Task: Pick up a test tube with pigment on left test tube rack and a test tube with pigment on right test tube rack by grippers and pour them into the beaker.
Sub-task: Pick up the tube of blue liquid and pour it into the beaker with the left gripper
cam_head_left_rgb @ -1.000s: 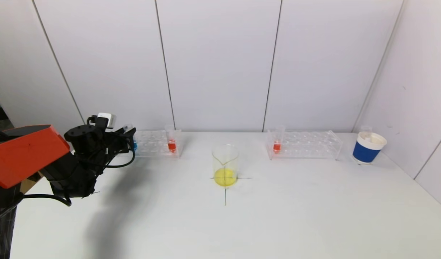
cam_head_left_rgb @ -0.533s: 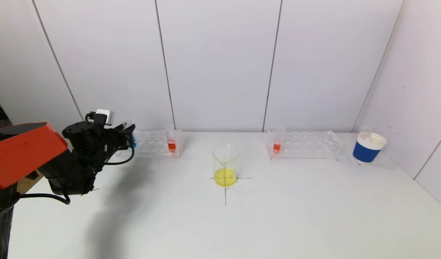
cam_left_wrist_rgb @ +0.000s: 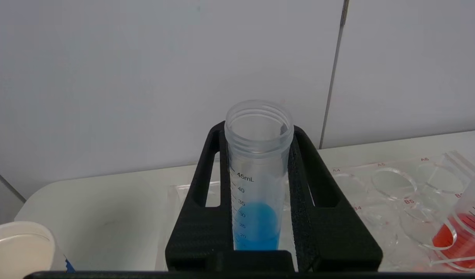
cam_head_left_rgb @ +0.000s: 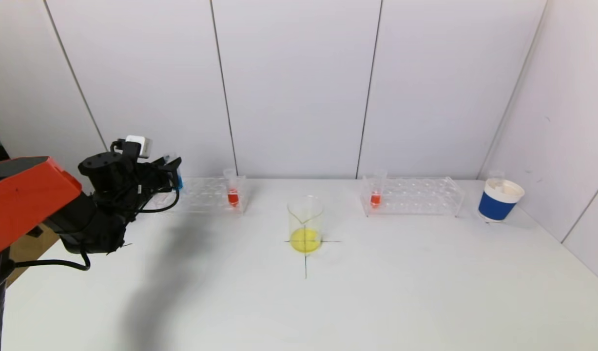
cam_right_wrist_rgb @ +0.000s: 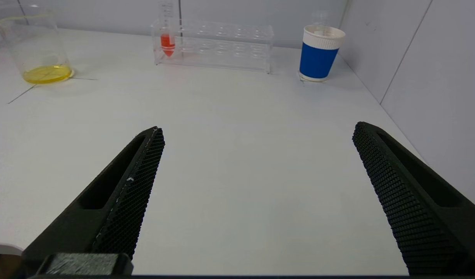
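My left gripper (cam_head_left_rgb: 173,169) is shut on a clear test tube with blue pigment (cam_left_wrist_rgb: 258,186) and holds it upright above the left end of the left rack (cam_head_left_rgb: 206,195). The blue pigment also shows in the head view (cam_head_left_rgb: 180,182). A tube with red pigment (cam_head_left_rgb: 232,192) stands in that rack. The right rack (cam_head_left_rgb: 415,196) holds another red tube (cam_head_left_rgb: 375,194). The beaker (cam_head_left_rgb: 305,223) with yellow liquid stands at the table's middle on a cross mark. My right gripper (cam_right_wrist_rgb: 256,135) is open and empty above bare table, out of the head view.
A blue and white paper cup (cam_head_left_rgb: 498,200) stands at the far right near the side wall. Another cup's rim (cam_left_wrist_rgb: 16,248) shows beside my left gripper in the left wrist view. The back wall is close behind both racks.
My left gripper has risen with the blue tube, lifting it up out of the left rack and slightly to the left. Nothing else has moved.
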Tool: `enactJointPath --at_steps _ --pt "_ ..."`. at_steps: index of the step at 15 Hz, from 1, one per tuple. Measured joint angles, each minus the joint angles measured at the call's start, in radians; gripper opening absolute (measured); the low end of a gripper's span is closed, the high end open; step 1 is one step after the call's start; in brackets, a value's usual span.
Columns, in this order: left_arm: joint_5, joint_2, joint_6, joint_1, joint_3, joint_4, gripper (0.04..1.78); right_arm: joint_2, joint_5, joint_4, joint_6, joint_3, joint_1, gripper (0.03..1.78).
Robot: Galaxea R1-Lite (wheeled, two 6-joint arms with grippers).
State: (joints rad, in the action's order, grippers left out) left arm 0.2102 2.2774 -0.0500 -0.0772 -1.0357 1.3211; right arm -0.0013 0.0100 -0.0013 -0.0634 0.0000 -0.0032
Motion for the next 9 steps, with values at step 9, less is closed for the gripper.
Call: enactJointPath --at_steps 9 --pt "0.0 -0.067 0.0 0.001 -0.05 -0.081 0.44 0.0 0.0 0.0 0.0 0.0 0.0 1.77"
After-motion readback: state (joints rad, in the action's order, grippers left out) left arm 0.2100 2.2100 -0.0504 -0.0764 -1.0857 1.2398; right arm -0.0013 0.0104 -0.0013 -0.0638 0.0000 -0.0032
